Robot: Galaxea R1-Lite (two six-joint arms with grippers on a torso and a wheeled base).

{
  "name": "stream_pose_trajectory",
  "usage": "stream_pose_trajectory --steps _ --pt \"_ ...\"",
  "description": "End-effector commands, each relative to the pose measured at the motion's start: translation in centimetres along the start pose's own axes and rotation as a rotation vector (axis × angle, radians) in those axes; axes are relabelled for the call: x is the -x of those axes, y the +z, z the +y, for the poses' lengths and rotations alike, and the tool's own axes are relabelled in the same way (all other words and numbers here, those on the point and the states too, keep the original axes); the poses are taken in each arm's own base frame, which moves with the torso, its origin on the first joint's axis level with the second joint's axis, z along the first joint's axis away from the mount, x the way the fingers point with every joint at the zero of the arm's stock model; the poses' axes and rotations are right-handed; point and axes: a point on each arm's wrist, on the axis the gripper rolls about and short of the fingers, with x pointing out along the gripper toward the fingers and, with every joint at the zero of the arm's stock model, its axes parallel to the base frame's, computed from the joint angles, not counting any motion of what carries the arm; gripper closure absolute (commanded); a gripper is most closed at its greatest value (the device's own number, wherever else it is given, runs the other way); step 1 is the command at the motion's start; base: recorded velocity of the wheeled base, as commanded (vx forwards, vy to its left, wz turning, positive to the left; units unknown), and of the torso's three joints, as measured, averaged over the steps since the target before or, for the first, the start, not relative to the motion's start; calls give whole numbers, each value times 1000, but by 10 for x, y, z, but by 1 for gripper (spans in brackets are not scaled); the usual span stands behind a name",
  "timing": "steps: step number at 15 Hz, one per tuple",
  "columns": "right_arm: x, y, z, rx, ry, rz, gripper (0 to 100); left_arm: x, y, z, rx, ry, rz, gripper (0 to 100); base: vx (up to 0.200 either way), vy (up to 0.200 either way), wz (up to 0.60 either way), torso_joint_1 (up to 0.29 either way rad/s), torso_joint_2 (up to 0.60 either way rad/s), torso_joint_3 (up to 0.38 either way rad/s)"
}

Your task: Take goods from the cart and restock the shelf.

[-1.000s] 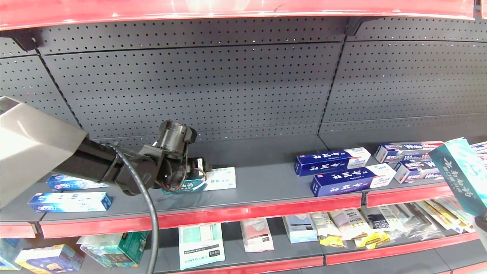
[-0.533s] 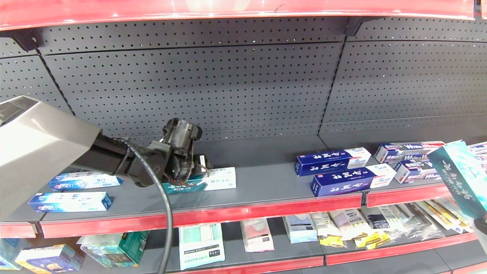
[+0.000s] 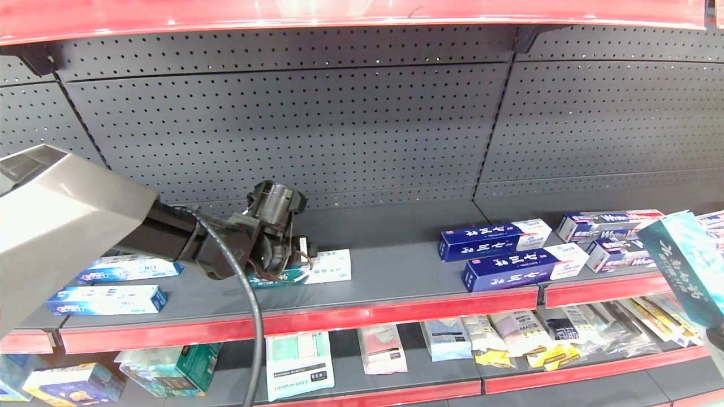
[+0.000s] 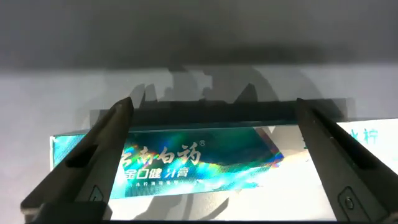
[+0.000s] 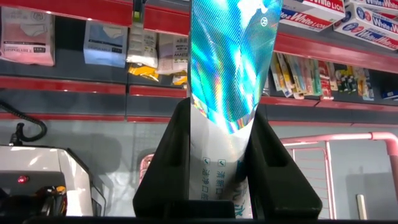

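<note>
- Teal toothpaste box (image 4: 186,165) lies flat on the middle shelf (image 3: 396,282), left of centre and near the front edge. My left gripper (image 4: 211,109) hangs over it with fingers spread wide and gripping nothing, so I judge this one stocked.
- Second teal toothpaste box (image 5: 227,68) is pinched at its lower end by my right gripper (image 5: 227,158). It is held tilted, off the shelf's right end, and has not yet been placed. Beyond that I cannot tell how much is left.
- Both teal boxes carry large pale characters on a shimmering panel, with smaller lines on the white end; I leave them unread.
- The dark blue toothpaste boxes (image 3: 498,240) to the right and the pale blue toothpaste boxes (image 3: 107,299) to the left are lettered too.
</note>
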Motion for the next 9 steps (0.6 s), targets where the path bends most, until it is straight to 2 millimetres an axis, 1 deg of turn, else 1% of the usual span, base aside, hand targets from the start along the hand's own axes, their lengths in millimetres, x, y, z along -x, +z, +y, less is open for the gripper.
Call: stream_pose_trajectory --steps 1,6,8,9 --pt "2 -3 1 -1 -2 -6 100 0 2 -1 4 -7 -4 0 0 0 0 0 0 0" --pt "3 -7 2 0 -1 -4 100 -7 18 -11 23 -38 -48 0 0 0 0 0 0 0" --pt "3 -7 2 0 -1 -4 100 -16 15 -19 9 -25 -44 0 0 0 0 0 0 0" --pt "3 -8 2 0 0 -1 100 -17 11 -21 0 -26 -35 0 0 0 0 0 0 0"
